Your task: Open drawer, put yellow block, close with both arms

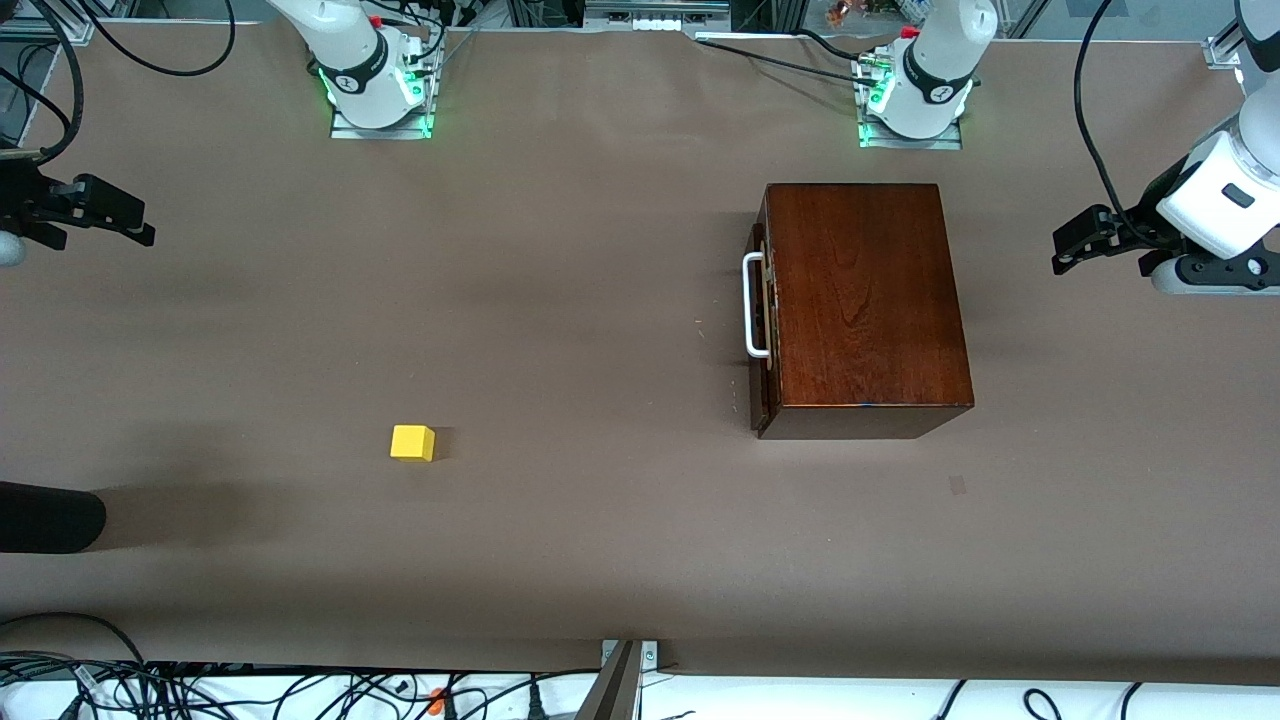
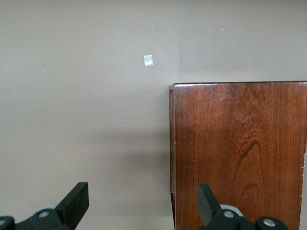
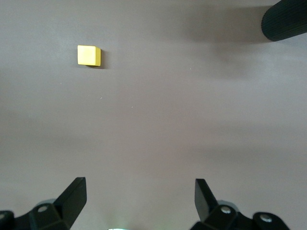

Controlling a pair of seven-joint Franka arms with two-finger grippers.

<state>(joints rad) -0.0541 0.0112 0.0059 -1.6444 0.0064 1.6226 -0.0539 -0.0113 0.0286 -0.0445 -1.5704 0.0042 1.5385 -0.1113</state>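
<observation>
Drawer [image 1: 760, 320] shut flush in the dark reddish-brown wooden box [image 1: 865, 300], its dark front and white loop handle [image 1: 752, 305] facing the right arm's end of the table; the box stands on the brown table [image 1: 600, 250] toward the left arm's end, near that arm's base. Yellow block [image 1: 413, 442], a small cube, lies alone on the table, nearer to the front camera than the box and well apart from it, toward the right arm's end; in the right wrist view the block [image 3: 89, 55] appears on bare tabletop, clear of the fingers. Right gripper [image 1: 125, 225] hangs over the table's edge at the right arm's end, fingers spread wide and holding nothing; the arm waits. Left gripper [image 1: 1075, 245] hangs over the table's edge at the left arm's end, beside the box; in the left wrist view its fingers [image 2: 76, 199] stand apart, empty, with the box's top [image 2: 240, 153] below them.
</observation>
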